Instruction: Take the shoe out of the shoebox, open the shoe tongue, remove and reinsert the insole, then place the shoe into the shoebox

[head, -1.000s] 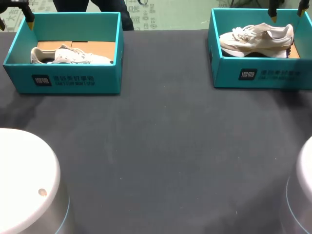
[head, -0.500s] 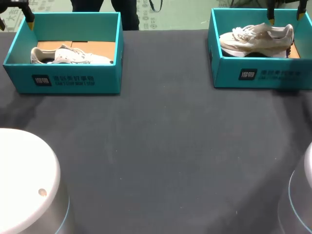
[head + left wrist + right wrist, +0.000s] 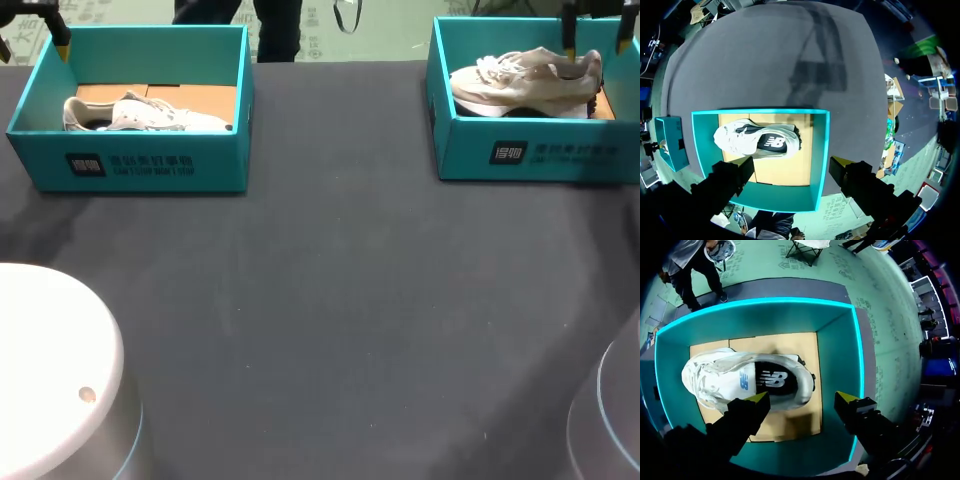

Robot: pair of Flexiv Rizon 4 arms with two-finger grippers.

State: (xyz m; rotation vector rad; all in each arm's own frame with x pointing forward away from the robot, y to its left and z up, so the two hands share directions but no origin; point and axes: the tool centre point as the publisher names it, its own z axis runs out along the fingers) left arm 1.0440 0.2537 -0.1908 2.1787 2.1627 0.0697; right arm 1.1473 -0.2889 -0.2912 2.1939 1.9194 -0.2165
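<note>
right jaws, open, sank toward shoe (image 3: 520,80) heel in far-right shoebox (image 3: 470,150); left jaws open, unmoved; lift-out grasp likely next.

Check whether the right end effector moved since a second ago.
Yes. The right end effector has sunk lower against the back rim of the right shoebox, toward the shoe inside.

The teal, open-topped left shoebox (image 3: 140,165) is sitting at the far left corner of the table (image 3: 330,300), and the matching right shoebox (image 3: 540,150) is sitting at its far right corner. The left sneaker (image 3: 140,113) and the right sneaker (image 3: 520,80), both pale, are standing upright inside them, toes pointing toward the table's middle.
</note>
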